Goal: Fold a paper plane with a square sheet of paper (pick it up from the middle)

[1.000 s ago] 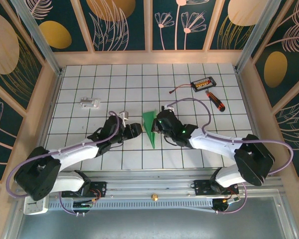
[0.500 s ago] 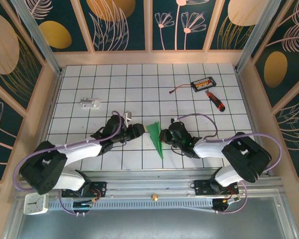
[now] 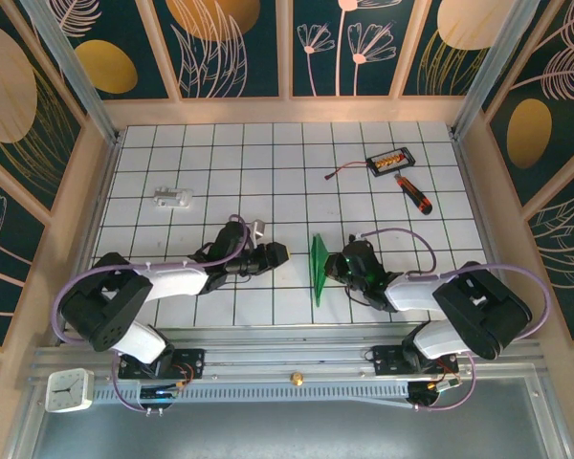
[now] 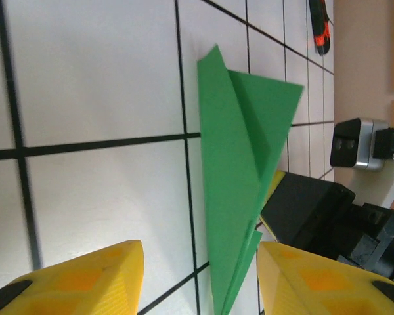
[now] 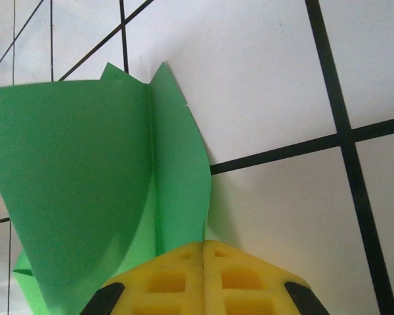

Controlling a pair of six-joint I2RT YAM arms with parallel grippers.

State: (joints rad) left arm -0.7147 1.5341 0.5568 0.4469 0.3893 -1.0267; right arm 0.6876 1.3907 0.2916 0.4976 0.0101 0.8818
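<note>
**Green dart pinched by the right gripper, left gripper open beside it**

Both arms reach low and forward from the near edge of the white tiled table (image 3: 153, 172), with their wrists turned inward to face each other. The right gripper (image 5: 203, 254) has its yellow fingers pressed flat together on the narrow pointed dart of bright-green paper (image 3: 319, 271). It pinches one folded edge, so the paper stands tilted up off the tiles, near the middle of the table's front half and running roughly near to far. The left gripper (image 4: 198, 252) faces the dart from the other side with its jaws spread, holding nothing and apart from the paper.

The folding looks largely done, and this seems to be a last crease or a handover. The next move would call for the left fingers to close on the free flap squarely, without dragging it against the right gripper's pinch.

Well apart, at the far right, lie a black-and-orange screwdriver (image 3: 413, 194) and a small black box with orange parts (image 3: 390, 160).
</note>
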